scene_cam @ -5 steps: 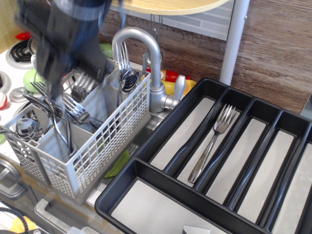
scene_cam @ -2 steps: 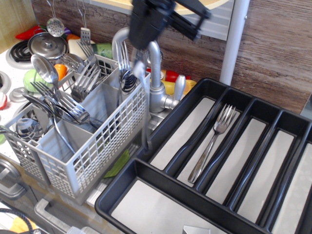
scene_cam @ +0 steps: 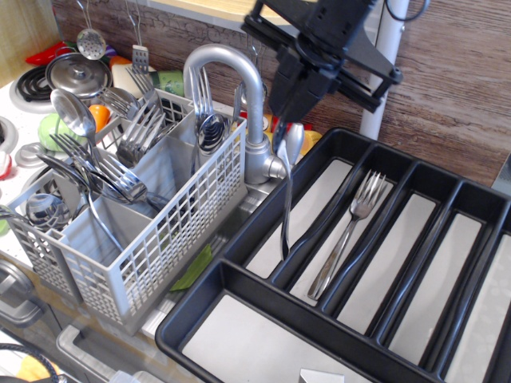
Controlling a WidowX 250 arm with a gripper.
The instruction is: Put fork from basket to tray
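Hanging upright from the gripper [scene_cam: 281, 120], which is clamped on its upper end, the fork [scene_cam: 285, 195] now dangles over the leftmost long slot of the black tray [scene_cam: 239, 281], having swung right from beside the grey basket [scene_cam: 172, 239] a moment ago. Its tines are hidden in the blurred gripper. A second fork [scene_cam: 348, 231] lies in the next slot; a steel faucet [scene_cam: 239, 96] stands behind, against a wood-look wall.

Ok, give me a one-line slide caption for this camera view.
Gripper dangles a fork over the black tray, beside the grey basket.
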